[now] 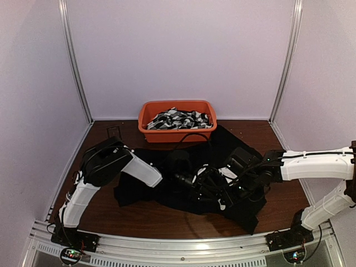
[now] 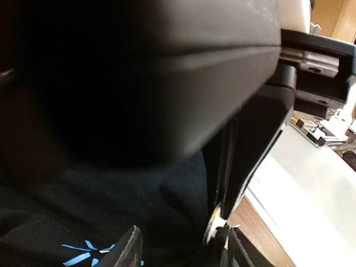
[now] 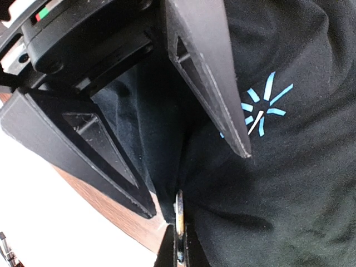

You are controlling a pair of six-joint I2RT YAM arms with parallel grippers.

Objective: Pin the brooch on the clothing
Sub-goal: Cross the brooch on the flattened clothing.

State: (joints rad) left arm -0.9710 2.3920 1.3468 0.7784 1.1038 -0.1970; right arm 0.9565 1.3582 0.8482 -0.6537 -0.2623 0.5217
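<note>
The small, thin metal brooch [image 3: 179,208], seen edge-on, juts from the tips of the right gripper [image 3: 178,236], whose fingers are pressed together on it. It stands against a crease in the front of the large plain black shirt [image 3: 295,194], near the shirt's light-blue starburst mark [image 3: 264,111] but not on it.

The left gripper [image 3: 197,182] comes at the same crease from the opposite side. Its two black wedge-shaped fingers [image 3: 203,72] stand apart with their tips held over the shirt, one of them overlapping the edge of the starburst mark. A ridge of shirt cloth lies between them, but I cannot tell whether they squeeze it.

From above, the shirt lies spread and rumpled on the dark brown wooden table [image 1: 156,216], and both arms meet over its middle. Just past the shirt's far edge sits an orange plastic basin [image 1: 167,135] heaped with black-and-white patterned fabrics [image 1: 181,118].
</note>
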